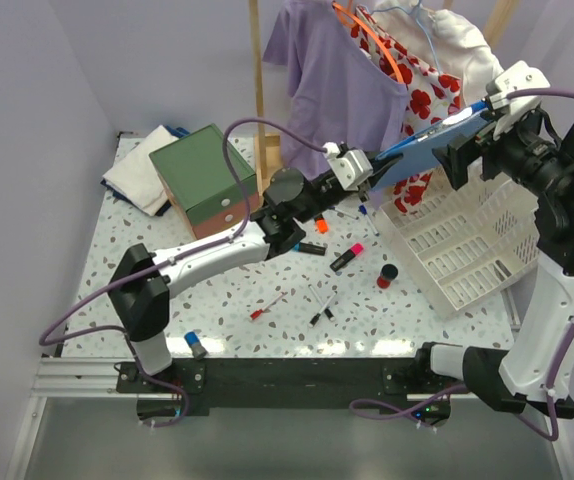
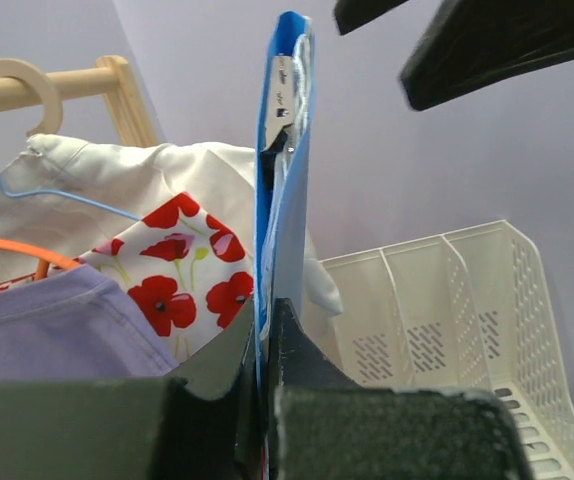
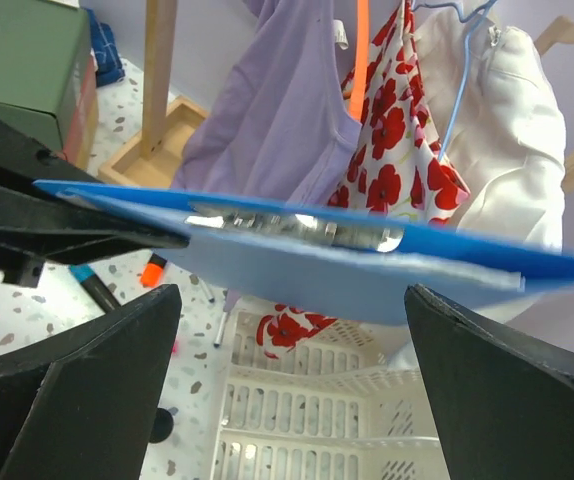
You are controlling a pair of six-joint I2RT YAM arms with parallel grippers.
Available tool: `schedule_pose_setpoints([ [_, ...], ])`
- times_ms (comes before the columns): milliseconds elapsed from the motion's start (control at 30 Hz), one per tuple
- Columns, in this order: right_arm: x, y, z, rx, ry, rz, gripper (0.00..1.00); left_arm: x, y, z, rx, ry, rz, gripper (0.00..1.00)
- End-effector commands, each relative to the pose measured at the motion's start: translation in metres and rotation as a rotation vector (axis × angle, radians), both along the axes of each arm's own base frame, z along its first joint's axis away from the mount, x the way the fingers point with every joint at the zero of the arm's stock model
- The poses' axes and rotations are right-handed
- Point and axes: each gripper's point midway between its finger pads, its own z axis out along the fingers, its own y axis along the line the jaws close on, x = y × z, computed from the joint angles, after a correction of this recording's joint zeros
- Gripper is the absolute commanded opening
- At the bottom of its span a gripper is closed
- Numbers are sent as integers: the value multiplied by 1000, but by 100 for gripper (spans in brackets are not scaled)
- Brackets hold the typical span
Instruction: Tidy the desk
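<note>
My left gripper (image 1: 375,170) is shut on the lower edge of a blue clipboard (image 1: 429,142) and holds it up in the air, above the speckled white desk (image 1: 157,300) and the white slotted file tray (image 1: 467,250). In the left wrist view the clipboard (image 2: 285,200) stands edge-on between my closed left gripper (image 2: 265,322). My right gripper (image 1: 459,158) is open beside the clipboard's far end. In the right wrist view the clipboard (image 3: 347,262) spans the gap of the right gripper (image 3: 292,292) without touching either finger.
Clothes on hangers hang from a wooden rack (image 1: 259,90) behind the tray. A green box (image 1: 202,180) and folded white cloth (image 1: 139,170) sit at the back left. Pens (image 1: 322,303), a pink marker (image 1: 347,258), an orange marker (image 1: 321,224) and a black cap (image 1: 387,275) lie mid-desk.
</note>
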Motion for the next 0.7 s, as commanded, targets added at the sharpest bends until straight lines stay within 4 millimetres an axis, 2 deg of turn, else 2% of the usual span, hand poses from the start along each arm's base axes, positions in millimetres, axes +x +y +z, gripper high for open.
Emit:
schedule_pose_setpoints([
  [0,-9,9,0,47,17,51,99,8,18,61,-181,-117,47,0],
  [33,-8,9,0,49,19,49,99,11,11,52,-169,-103,35,0],
  [67,-8,9,1,49,15,49,99,8,8,58,-176,-114,12,0],
  [167,-7,9,3,52,14,48,99,3,-3,55,-174,-101,-55,0],
  [267,-7,12,3,59,19,64,99,-5,-5,51,-170,-90,-100,0],
  [333,-8,13,4,62,18,73,99,-12,4,60,-192,-105,-97,0],
  [400,-7,15,2,66,25,85,99,-9,12,57,-194,-98,-60,0],
  [533,-7,16,1,70,31,92,99,-15,33,77,-218,-126,-11,0],
  [667,-9,16,0,72,31,91,99,-26,42,89,-222,-137,-31,0],
])
